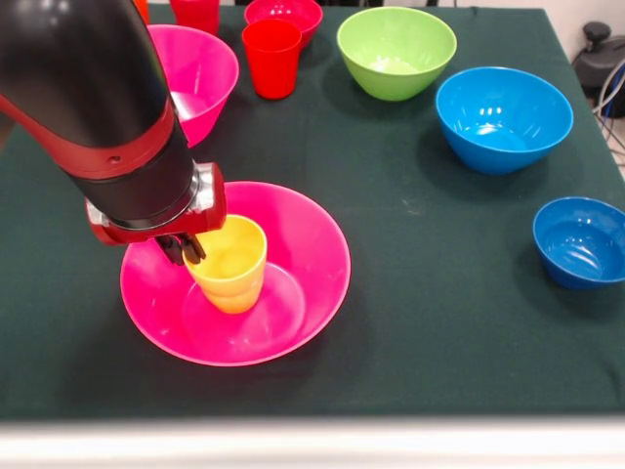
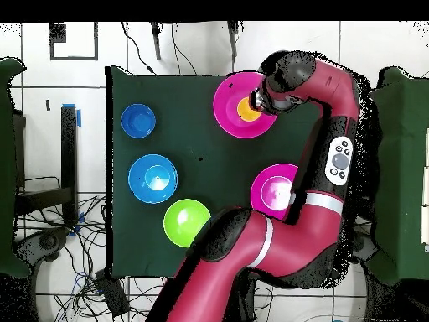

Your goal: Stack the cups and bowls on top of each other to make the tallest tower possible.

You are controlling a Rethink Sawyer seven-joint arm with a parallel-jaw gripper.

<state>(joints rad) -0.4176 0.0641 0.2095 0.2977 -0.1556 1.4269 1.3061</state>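
Observation:
A yellow-orange cup (image 1: 232,269) stands mouth up inside a wide hot pink bowl (image 1: 303,283) at the front left of the table. My gripper (image 1: 188,250) sits at the cup's left rim with its fingers closed on the rim; the arm hides the bowl's back-left edge. From above, the cup (image 2: 247,109) is in the pink bowl (image 2: 228,117) under my wrist. A second pink bowl (image 1: 200,73), a lime green bowl (image 1: 395,54), a light blue bowl (image 1: 503,117), a small dark blue bowl (image 1: 581,242), a small red bowl (image 1: 285,15) and a red cup (image 1: 271,59) stand apart.
Another red cup (image 1: 195,12) and a sliver of an orange cup (image 1: 143,8) are at the far edge, partly cut off. The dark green cloth (image 1: 420,322) covers the table. My arm crosses the left side of the front view.

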